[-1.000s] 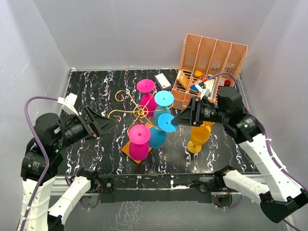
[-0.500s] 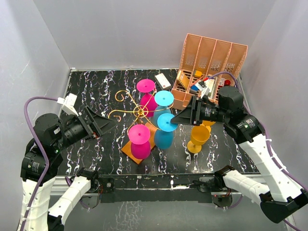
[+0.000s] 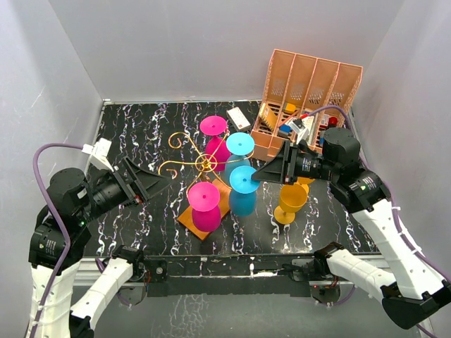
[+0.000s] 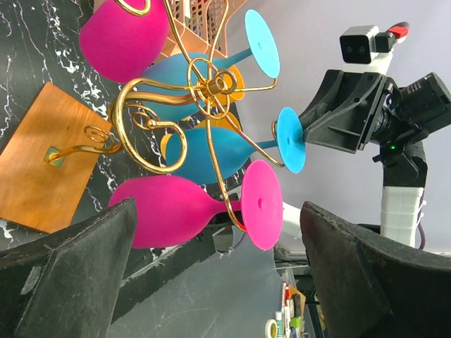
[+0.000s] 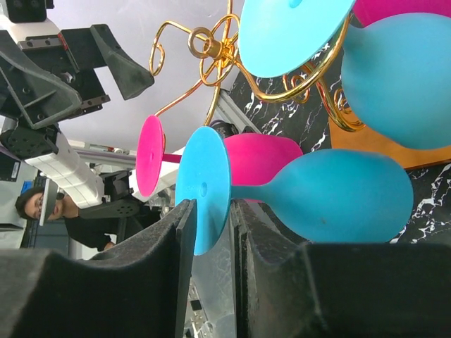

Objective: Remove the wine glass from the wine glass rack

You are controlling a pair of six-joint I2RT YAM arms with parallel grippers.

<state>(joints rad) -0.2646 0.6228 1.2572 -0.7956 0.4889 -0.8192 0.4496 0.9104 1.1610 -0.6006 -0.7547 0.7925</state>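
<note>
Top view: wine glass rack mid-table on its orange base. Four glasses hang on or at it, bowls down: two pink, two blue. The blue wine glass hangs at the rack's front-right. Right gripper is at that glass's foot, just right of the rack. Left gripper is left of the rack, apart from it, jaws wide. A yellow glass stands on the table right of the rack; a pink organiser is behind and to the right.

Left wrist view: fingers spread wide with nothing between them, rack hub ahead. The blue glass foot meets the right gripper's tips beyond the rack.

Right wrist view: jaws narrow, still closing on the rim of the blue foot disc, bowl toward the rack's base. Cannot tell whether the stem sits in a scroll arm.
</note>
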